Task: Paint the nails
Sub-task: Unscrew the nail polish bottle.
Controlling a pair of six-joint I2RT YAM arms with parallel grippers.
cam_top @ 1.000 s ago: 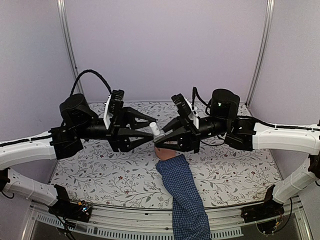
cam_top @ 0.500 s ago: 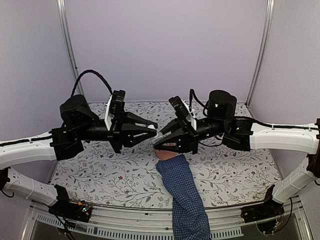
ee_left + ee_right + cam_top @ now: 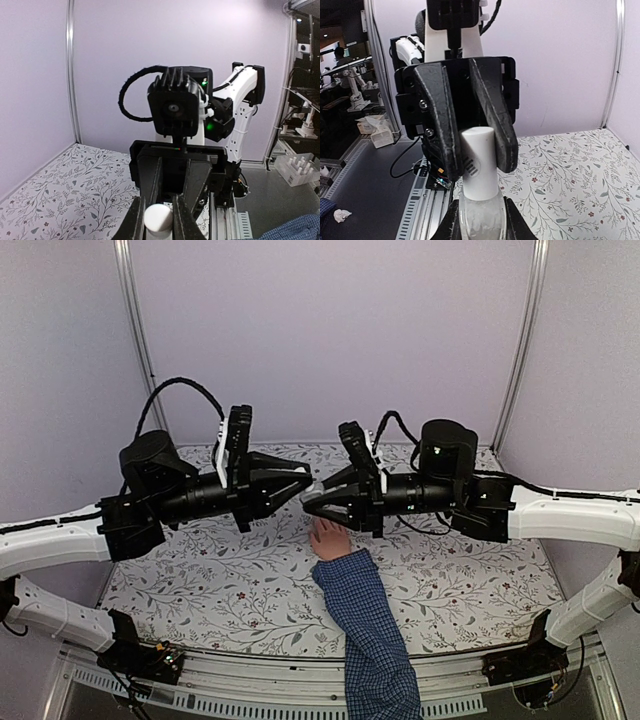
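Note:
A small pale hand (image 3: 328,538) ending a blue checked sleeve (image 3: 372,630) lies on the floral table, fingers pointing away from me; its nails are too small to make out. Above it my two grippers meet tip to tip. My right gripper (image 3: 480,222) is shut on the clear glass body of a nail polish bottle (image 3: 479,215). My left gripper (image 3: 159,216) is shut on the bottle's white cap (image 3: 159,218), which also shows in the right wrist view (image 3: 479,157). In the top view the left gripper (image 3: 300,487) and right gripper (image 3: 318,502) hide the bottle.
The floral tablecloth (image 3: 200,570) covers the table, with pale walls close behind and at both sides. The sleeve runs over the near table edge; its tip shows in the left wrist view (image 3: 300,230). Both arms stretch level across the middle.
Both grippers have levelled out, still joined on the bottle. The hand, half covered by the right gripper before, now shows fully below them.

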